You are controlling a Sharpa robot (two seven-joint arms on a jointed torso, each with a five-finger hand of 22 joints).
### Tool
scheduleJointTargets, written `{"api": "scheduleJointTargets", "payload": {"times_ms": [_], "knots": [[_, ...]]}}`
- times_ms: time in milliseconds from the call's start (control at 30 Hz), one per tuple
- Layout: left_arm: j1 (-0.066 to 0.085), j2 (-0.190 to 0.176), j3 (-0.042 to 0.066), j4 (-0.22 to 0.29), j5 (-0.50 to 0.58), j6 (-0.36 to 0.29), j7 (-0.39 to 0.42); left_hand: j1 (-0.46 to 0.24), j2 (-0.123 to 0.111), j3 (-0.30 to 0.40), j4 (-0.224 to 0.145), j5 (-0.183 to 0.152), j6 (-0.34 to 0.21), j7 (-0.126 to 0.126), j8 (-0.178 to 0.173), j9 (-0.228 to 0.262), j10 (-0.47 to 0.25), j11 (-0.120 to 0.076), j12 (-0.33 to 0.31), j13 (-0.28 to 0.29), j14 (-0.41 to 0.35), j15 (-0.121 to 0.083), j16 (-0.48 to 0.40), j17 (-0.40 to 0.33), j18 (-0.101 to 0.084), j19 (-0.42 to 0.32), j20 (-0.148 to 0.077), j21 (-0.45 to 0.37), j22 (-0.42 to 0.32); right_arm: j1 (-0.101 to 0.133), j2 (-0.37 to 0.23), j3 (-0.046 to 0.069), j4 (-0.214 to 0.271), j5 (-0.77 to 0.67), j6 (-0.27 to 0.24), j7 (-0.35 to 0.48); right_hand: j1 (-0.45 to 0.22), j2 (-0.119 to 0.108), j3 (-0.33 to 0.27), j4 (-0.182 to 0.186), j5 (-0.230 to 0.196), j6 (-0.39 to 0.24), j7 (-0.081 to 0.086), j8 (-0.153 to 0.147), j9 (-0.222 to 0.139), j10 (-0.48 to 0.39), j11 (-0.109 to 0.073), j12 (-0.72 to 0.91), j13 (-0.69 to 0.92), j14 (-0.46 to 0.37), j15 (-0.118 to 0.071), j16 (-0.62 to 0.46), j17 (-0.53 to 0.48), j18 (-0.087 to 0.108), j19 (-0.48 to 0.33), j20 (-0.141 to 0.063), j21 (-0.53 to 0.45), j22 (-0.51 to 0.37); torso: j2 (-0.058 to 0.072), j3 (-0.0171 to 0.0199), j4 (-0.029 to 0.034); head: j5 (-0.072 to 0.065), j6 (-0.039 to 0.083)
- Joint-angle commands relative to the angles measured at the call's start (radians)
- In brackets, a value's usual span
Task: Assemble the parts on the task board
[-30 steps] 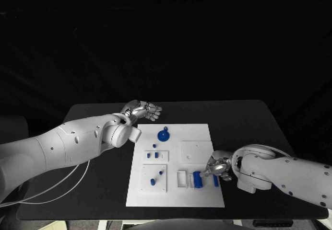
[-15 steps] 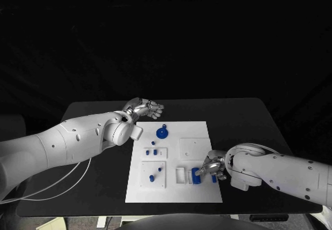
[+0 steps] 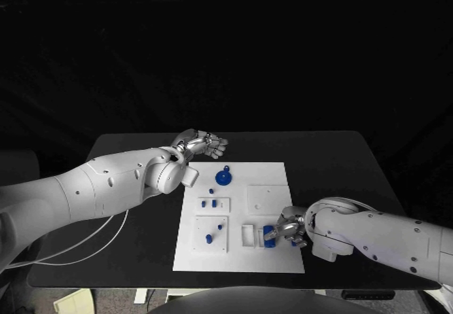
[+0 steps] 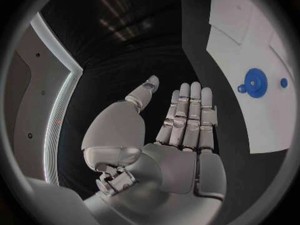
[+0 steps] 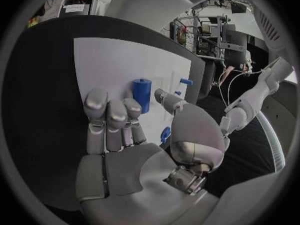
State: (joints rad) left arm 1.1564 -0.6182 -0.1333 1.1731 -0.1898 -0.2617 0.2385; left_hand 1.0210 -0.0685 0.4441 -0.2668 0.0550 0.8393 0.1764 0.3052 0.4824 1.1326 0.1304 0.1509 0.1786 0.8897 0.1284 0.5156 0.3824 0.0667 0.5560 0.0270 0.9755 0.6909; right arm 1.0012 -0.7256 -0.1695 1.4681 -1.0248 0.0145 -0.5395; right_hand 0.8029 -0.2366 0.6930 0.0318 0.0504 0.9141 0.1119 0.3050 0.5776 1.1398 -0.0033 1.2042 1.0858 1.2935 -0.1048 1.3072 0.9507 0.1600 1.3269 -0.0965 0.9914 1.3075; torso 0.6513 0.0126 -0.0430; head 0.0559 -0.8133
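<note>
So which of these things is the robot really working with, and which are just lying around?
Part of the job:
task board
round blue part
blue cylinder part
small blue parts
right hand

Just there:
black table
left hand, held off the board

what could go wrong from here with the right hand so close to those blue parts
1. The right hand hovers low over the task board beside a standing blue cylinder; a small slip might tip it.
2. Its fingers partly hide the parts from the head view, so aiming may suffer.
3. The left hand is off the board and cannot steady it.
</note>
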Motion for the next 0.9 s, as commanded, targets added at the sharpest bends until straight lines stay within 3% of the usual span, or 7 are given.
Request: {"api": "scheduleJointTargets", "payload": {"times_ms": [33,167,433,500,600,700,900], "knots": [[0.000,-0.001,0.001,0.006,0.006,0.016,0.011,-0.008,-0.001,-0.001,0.001,0.001,-0.007,-0.001,0.004,-0.001,-0.006,0.000,-0.003,-0.002,0.009,0.001,-0.007,0.001,0.012,-0.002,0.002,-0.006,0.001,-0.010,0.009,-0.002,-0.012,-0.043,-0.028,0.006,-0.007,0.000,0.007,0.002,-0.001,-0.002,0.006,-0.006,-0.006,-0.034,0.008,0.005,0.001,-0.003,0.001,0.001,0.002,0.102,-0.007,-0.001,0.006,0.020,0.001,-0.0005,0.0009,0.000,0.011],[0.000,-0.002,0.001,0.006,0.006,0.012,0.014,-0.008,0.000,-0.001,0.001,0.001,-0.007,-0.001,0.004,-0.001,-0.006,0.000,-0.003,-0.002,0.009,0.001,-0.007,0.002,0.012,-0.002,0.002,-0.006,0.001,-0.017,0.016,-0.003,-0.019,-0.043,-0.040,0.007,-0.007,-0.001,0.009,0.000,-0.001,-0.002,0.006,-0.006,-0.005,-0.034,0.008,0.005,0.002,-0.003,0.001,0.001,0.002,0.102,-0.007,-0.002,0.007,0.020,0.001,-0.0020,-0.0002,-0.002,0.016],[0.000,-0.002,0.001,0.005,0.006,0.005,0.017,-0.008,0.001,-0.001,0.001,0.001,-0.006,-0.001,0.004,-0.001,-0.006,0.000,-0.003,-0.002,0.009,0.001,-0.008,0.003,0.013,-0.002,0.002,-0.006,0.002,-0.017,0.021,-0.004,-0.024,-0.042,-0.030,0.006,-0.003,0.014,0.018,-0.008,-0.001,0.005,0.004,-0.002,0.001,-0.032,0.007,0.006,0.002,-0.001,0.000,0.000,0.004,0.102,-0.008,-0.002,0.011,0.020,0.001,-0.0019,-0.0003,0.001,0.012],[0.000,-0.003,0.001,0.005,0.006,0.005,0.017,-0.008,0.001,-0.001,0.001,0.001,-0.006,-0.001,0.004,-0.001,-0.006,0.000,-0.003,-0.002,0.009,0.001,-0.008,0.003,0.013,-0.002,0.002,-0.006,0.002,-0.017,0.021,-0.004,-0.024,-0.045,-0.048,0.005,0.001,0.030,0.020,-0.019,0.000,0.009,0.003,0.000,0.005,-0.032,0.005,0.006,0.002,-0.001,-0.001,-0.001,0.006,0.102,-0.009,-0.001,0.014,0.020,0.001,-0.0022,-0.0011,0.002,0.011],[0.000,-0.003,0.001,0.005,0.006,0.006,0.017,-0.008,0.001,-0.001,0.000,0.001,-0.006,-0.001,0.004,-0.001,-0.006,0.000,-0.002,-0.002,0.010,0.001,-0.008,0.003,0.013,-0.002,0.002,-0.006,0.002,-0.017,0.021,-0.005,-0.026,-0.048,-0.073,0.009,0.012,0.090,0.038,-0.041,-0.001,0.031,-0.003,0.011,0.014,-0.028,0.000,0.006,0.001,0.000,-0.005,-0.003,0.008,0.102,-0.012,0.000,0.018,0.020,0.001,-0.0020,-0.0015,0.004,0.010],[0.000,-0.002,0.001,0.005,0.006,0.007,0.017,-0.008,0.001,-0.001,0.000,0.001,-0.006,-0.001,0.004,-0.001,-0.006,0.000,-0.002,-0.002,0.010,0.001,-0.008,0.004,0.013,-0.002,0.002,-0.006,0.002,-0.017,0.018,-0.005,-0.026,-0.044,-0.087,0.011,0.015,0.123,0.052,-0.074,-0.002,0.052,-0.010,0.022,0.023,-0.023,-0.007,0.005,0.000,0.000,-0.011,-0.004,0.010,0.102,-0.016,0.003,0.024,0.021,0.001,-0.0021,-0.0017,0.005,0.010],[0.000,-0.003,0.001,0.004,0.006,0.008,0.015,-0.009,0.001,-0.001,0.000,0.001,-0.007,-0.001,0.004,-0.001,-0.006,0.000,-0.002,-0.002,0.010,0.001,-0.009,0.004,0.013,-0.002,0.002,-0.006,0.002,-0.017,0.012,-0.005,-0.024,0.025,-0.106,0.013,-0.015,0.141,0.079,-0.123,-0.001,0.073,-0.018,0.026,0.034,-0.015,-0.014,0.000,-0.003,0.002,-0.018,-0.008,0.014,0.102,-0.019,0.011,0.033,0.019,0.001,-0.0020,-0.0019,0.006,0.013]]}}
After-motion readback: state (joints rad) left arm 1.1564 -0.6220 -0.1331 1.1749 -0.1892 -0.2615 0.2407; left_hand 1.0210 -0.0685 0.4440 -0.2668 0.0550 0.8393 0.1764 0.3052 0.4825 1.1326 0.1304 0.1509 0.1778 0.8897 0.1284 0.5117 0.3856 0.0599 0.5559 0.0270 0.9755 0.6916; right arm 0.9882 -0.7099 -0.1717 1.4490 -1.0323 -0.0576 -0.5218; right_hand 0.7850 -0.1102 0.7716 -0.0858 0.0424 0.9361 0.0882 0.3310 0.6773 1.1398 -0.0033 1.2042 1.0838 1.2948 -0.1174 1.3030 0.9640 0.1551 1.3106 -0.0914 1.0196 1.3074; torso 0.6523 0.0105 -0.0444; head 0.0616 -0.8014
